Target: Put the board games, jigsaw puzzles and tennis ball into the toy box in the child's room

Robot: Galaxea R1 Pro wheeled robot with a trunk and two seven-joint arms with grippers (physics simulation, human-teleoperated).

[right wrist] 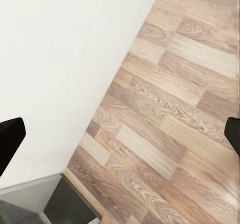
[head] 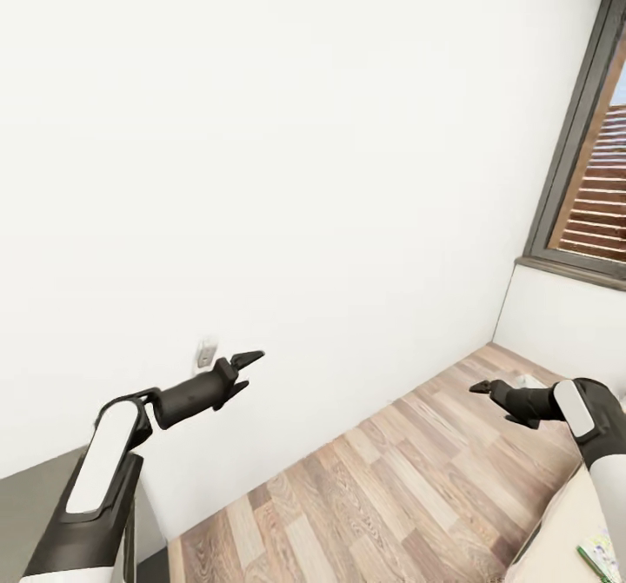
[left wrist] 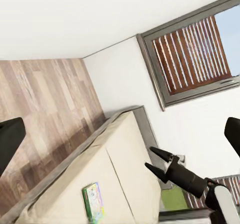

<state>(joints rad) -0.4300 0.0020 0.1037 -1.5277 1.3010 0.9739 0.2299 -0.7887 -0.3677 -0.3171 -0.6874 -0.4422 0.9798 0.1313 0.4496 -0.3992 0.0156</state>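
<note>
A green board game (left wrist: 93, 202) lies on the beige bed (left wrist: 125, 149).

1 board game (left wrist: 93, 202) is seen in the left wrist view: a flat, rectangular box with a green border and a colourful printed lid, lying face up on the beige bed (left wrist: 120, 154). It lies near the right gripper (left wrist: 159, 162), below and to the side of its tips, apart from them. In the head view, its green edge (head: 600, 557) is glimpsed beneath the right arm.

white wall (head: 261, 131), wood floor (head: 391, 496), window (head: 600, 192)
</note>
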